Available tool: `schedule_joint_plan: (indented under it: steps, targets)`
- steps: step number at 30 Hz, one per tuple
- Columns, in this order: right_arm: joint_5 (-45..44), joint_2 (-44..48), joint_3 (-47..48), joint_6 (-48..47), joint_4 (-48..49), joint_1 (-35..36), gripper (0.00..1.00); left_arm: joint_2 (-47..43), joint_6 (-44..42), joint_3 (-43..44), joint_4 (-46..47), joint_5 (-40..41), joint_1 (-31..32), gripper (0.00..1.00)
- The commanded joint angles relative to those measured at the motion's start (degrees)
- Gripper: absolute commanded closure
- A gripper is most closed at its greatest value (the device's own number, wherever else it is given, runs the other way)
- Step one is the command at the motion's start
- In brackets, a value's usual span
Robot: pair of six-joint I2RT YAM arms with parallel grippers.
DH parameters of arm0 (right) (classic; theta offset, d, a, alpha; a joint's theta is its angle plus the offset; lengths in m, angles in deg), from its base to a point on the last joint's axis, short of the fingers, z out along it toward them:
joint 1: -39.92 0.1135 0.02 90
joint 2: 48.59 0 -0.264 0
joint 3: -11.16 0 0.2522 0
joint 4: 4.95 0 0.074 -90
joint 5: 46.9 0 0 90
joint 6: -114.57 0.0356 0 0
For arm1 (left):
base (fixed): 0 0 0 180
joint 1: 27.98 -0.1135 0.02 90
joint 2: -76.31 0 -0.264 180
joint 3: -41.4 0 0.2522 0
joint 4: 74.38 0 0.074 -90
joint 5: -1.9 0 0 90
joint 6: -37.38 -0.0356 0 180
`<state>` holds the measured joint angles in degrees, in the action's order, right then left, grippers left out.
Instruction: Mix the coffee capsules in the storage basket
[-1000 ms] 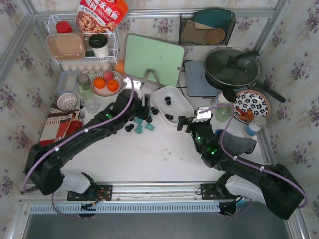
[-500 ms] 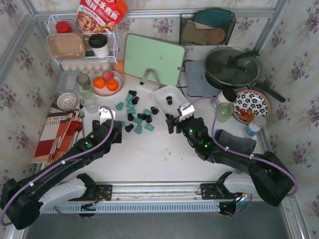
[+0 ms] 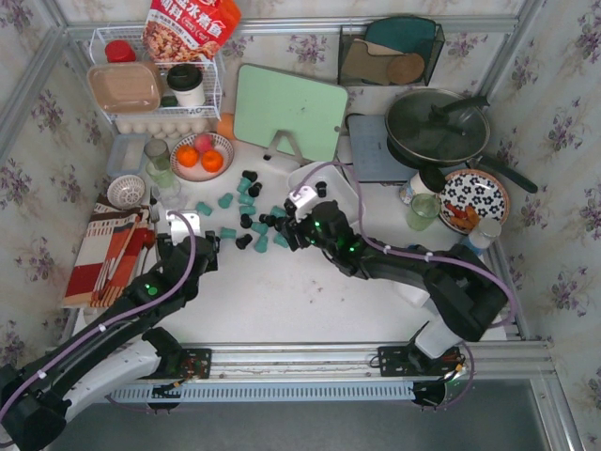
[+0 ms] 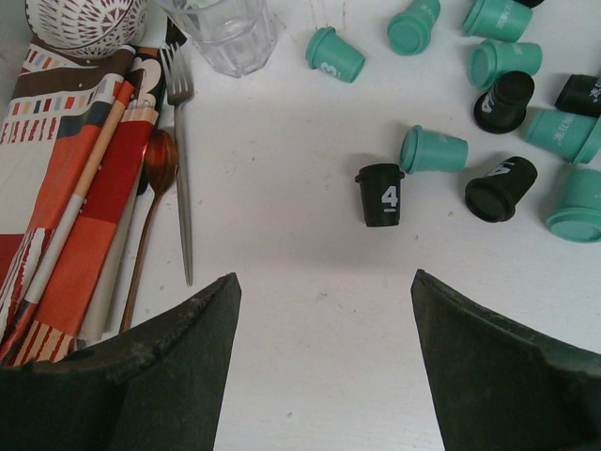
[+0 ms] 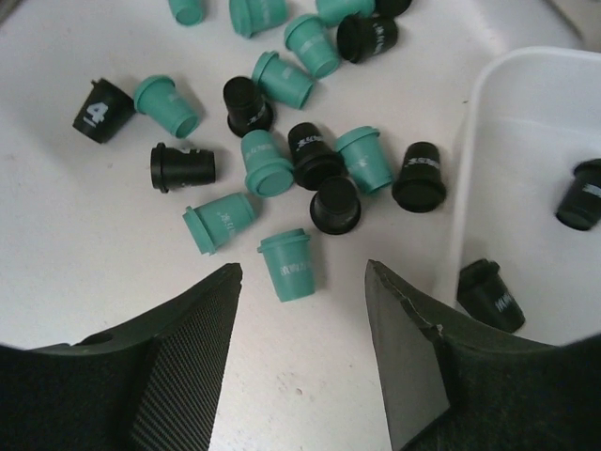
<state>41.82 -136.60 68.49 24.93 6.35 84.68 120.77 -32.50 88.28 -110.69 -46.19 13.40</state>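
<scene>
Right end effector (image 5: 302, 272) is right at a teal coffee capsule (image 5: 291, 268)
Its jaws are apart and hold nothing; the capsule lies between them, its long side pointing away.

The left arm reaches forward and low on its own side. The left tool (image 4: 322, 282) points down at the surface (image 4: 310, 366), jaws spread wide with nothing between them. The right arm stretches across toward the middle. The right tool (image 5: 302, 272) has its jaws parted, apparently gripping nothing.
</scene>
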Motion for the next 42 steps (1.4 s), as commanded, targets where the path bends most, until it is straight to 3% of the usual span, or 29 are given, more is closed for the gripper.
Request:
schedule_joint_plan:
  steps: [1,11,19,23,27,35,39,42]
  targets:
    - [0.77,-5.52,4.80,-2.68,-5.12,1.40,0.39,-1.47,1.23,-0.18,-0.03,0.67,0.01,0.24]
    - [-0.65,-19.07,14.38,-3.79,-13.55,1.57,0.52,-1.93,1.49,-0.28,0.05,-0.24,0.01,0.23]
    - [-1.48,-22.74,16.99,-4.89,-15.18,1.57,0.54,-1.78,1.45,-0.21,0.05,-0.82,0.01,0.23]
    - [-1.15,-23.72,17.77,-4.99,-16.29,1.57,0.61,-1.75,1.47,-0.20,0.05,-0.79,0.00,0.23]
    - [-0.43,-21.46,17.33,-4.09,-16.49,1.57,0.72,-1.75,1.60,-0.18,-0.05,-0.53,0.01,0.23]
    - [0.30,-10.35,14.78,-3.69,-15.75,1.47,0.76,-1.75,1.87,-0.40,0.05,-0.22,0.01,0.23]
    - [-6.68,-5.10,12.18,-3.78,-12.71,1.32,0.76,-1.84,2.03,-0.39,0.01,-0.11,0.01,0.23]
    - [-17.98,-1.91,7.72,-3.66,-7.38,0.73,0.72,-1.75,2.20,-0.50,-0.06,0.10,0.00,0.23]
